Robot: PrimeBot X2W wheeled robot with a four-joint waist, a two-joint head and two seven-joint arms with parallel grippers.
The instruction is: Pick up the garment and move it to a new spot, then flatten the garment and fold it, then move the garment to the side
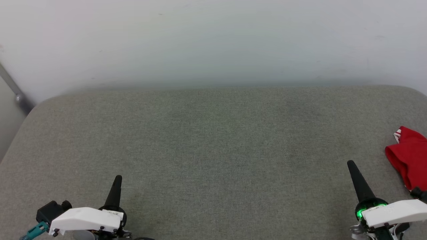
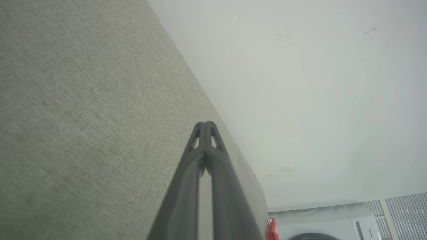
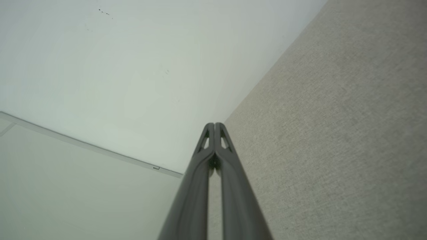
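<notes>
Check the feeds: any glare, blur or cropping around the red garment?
Head view: soft even light, no glare; the red garment is cropped by the right edge. Left wrist view: left gripper blurs near the lens; the garment is a small red sliver at the bottom. Right wrist view: right gripper equally soft near the lens, grey fabric surface fairly sharp.

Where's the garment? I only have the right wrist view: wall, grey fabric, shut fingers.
Observer: In the head view the garment lies bunched at the far right edge of the grey cushion, partly cut off by the frame.
Operator: Near the right end effector?
Observer: Yes. The right end effector sits just left of it, apart, not touching.
Operator: And the left one?
Observer: The left end effector is shut at the lower left, over bare cushion, holding nothing.
</notes>
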